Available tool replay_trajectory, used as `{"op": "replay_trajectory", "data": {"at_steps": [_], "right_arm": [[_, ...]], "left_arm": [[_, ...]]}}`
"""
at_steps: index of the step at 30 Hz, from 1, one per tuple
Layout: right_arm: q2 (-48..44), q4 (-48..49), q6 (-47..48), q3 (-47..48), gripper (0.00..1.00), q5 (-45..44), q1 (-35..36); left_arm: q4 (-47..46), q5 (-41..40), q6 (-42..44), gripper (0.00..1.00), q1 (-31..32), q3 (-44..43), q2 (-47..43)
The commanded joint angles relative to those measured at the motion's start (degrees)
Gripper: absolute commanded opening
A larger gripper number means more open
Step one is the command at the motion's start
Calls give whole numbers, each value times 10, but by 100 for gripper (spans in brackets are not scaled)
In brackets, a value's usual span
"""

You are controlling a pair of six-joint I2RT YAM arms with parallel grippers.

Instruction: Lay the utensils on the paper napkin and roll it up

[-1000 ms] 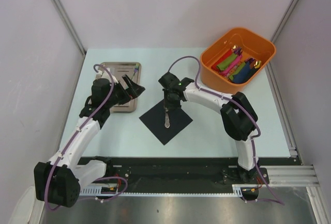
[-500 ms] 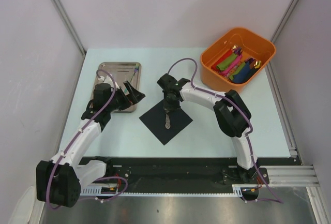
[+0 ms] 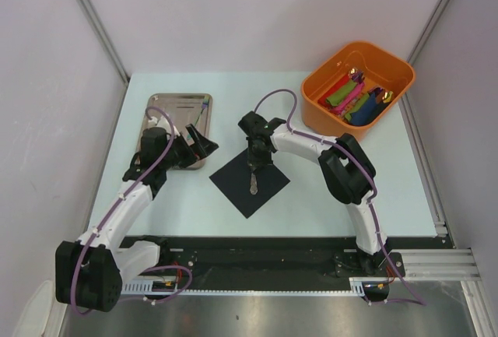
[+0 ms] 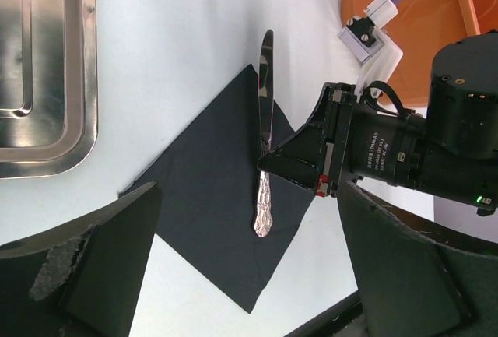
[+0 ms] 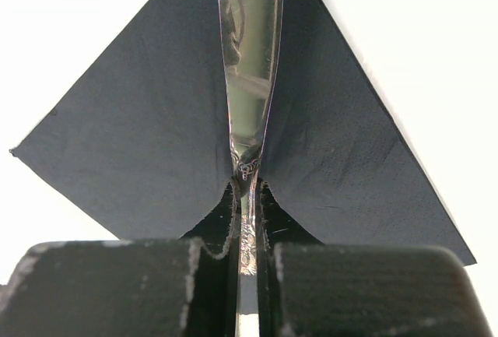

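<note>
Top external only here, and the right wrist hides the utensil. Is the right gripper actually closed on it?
Observer: Yes. In the right wrist view, the right gripper has a finger tight against each side of the knife at its neck, over the black napkin.
Operator: Blade fully on the napkin?
Observer: No. The left wrist view shows the blade tip running past the napkin's far corner, over bare table.
Operator: Left gripper carrying anything?
Observer: Nothing. The left gripper is open, with its fingers wide apart.
</note>
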State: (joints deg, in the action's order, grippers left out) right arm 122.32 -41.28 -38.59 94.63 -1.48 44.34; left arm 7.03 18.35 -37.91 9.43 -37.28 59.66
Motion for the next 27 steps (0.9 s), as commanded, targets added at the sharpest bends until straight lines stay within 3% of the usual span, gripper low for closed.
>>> {"op": "replay_trajectory", "data": {"at_steps": [1,11,15,25,27], "right_arm": [[5,9,-7,23,0,3,-6],[16,10,-16,22,1,30,-16],[19,11,-17,23,14,36,-17],[5,11,-13,28,31,44,-21],[-8,12,-11,28,39,40,-21]], "left_arm": [[-21,6,8,100,-6,8,-9],[-25,6,8,100,-9,12,-3],[-26,5,7,100,-10,12,-2],[-10,0,28,100,-21,1,5],[-1,-2,43,100,-27,-10,5]]}}
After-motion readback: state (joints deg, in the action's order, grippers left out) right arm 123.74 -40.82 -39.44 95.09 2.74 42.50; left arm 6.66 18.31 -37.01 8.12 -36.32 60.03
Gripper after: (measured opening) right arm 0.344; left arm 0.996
